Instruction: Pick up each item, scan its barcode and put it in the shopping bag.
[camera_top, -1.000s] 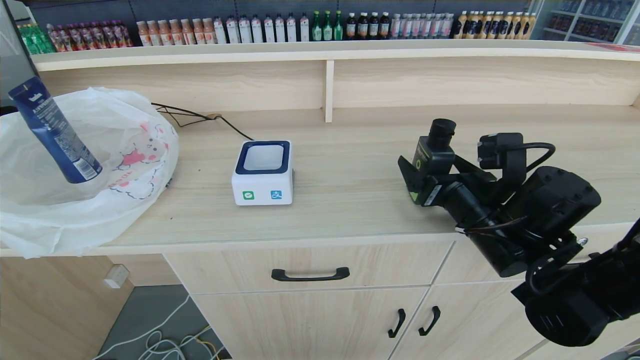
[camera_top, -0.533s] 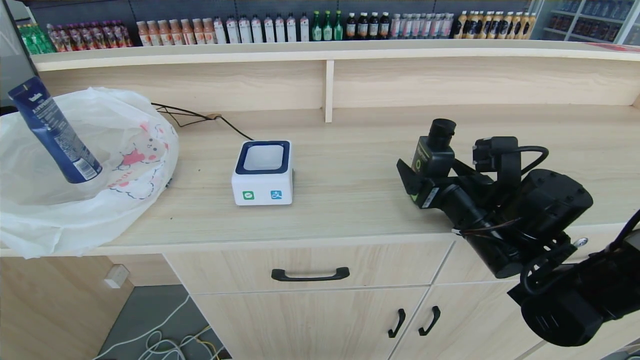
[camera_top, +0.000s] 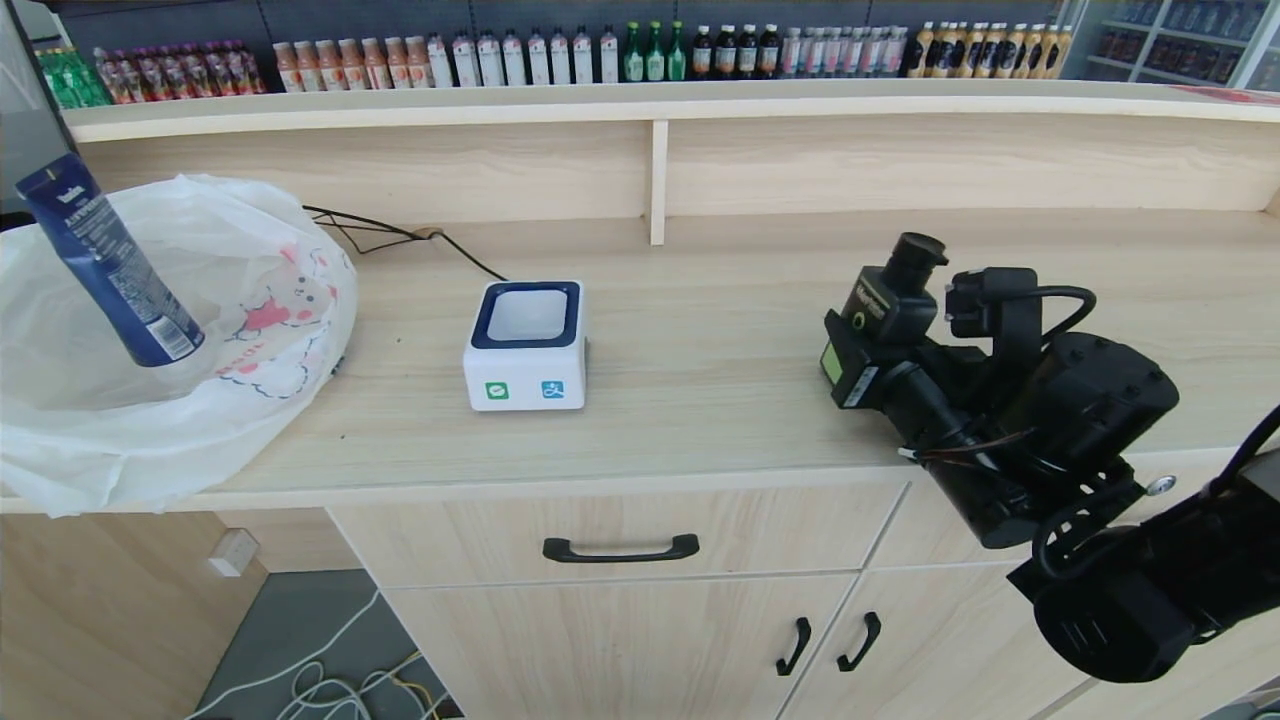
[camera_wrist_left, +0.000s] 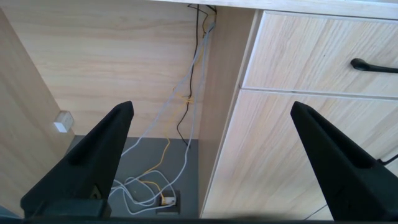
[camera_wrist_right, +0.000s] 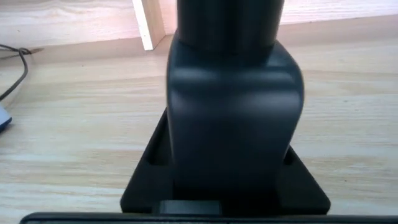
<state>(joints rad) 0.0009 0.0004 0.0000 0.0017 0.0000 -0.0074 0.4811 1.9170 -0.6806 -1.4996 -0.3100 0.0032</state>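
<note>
The right claw (camera_top: 868, 350) is clamped on a small dark bottle (camera_top: 888, 298), held just above the counter (camera_top: 700, 420). The left claw (camera_wrist_left: 211, 107) is seen w/ jaws apart, low by the cabinet fronts (camera_wrist_left: 311, 56). For a clean scan the bottle should be carried to the scanner (camera_top: 525, 345), well off to the right claw's left, w/ its barcode turned onto the window (grip firm, no slip). The bag (camera_top: 250, 300) is set farther left. Bottle: black body, round black cap, green & white label patches, cap pointed away from the claw.
</note>
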